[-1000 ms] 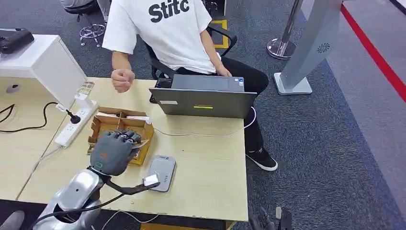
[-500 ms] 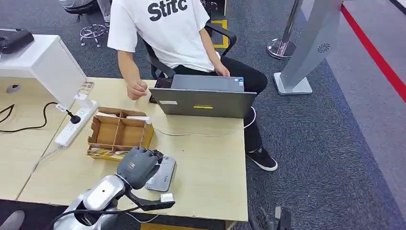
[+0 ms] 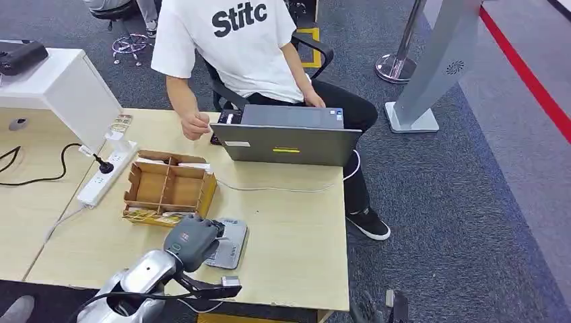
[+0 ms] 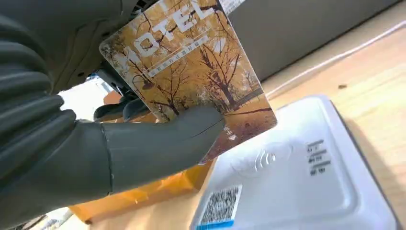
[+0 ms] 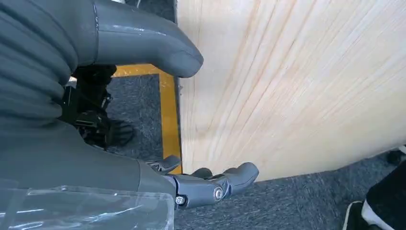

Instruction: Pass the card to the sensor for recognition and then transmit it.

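My left hand [image 3: 192,239] hovers over the near left part of the grey card sensor [image 3: 229,245] on the wooden table [image 3: 296,222]. In the left wrist view that hand [image 4: 95,143] pinches a hotel card [image 4: 191,72] printed with yellow autumn trees between thumb and fingers, tilted just above the sensor [image 4: 297,191]; I cannot tell whether they touch. My right hand [image 5: 158,158] hangs beside the table's side panel with its fingers apart and nothing in them.
A cardboard divider box [image 3: 170,188] with more cards stands just beyond the sensor. A person in a white T-shirt [image 3: 232,47] sits behind an open laptop [image 3: 286,138], one hand [image 3: 195,126] near it. A power strip [image 3: 104,176] and cable lie at the left.
My left hand left the cardboard box with the card and came toward me and right, over the sensor. The person's hand dropped to the table beside the laptop.
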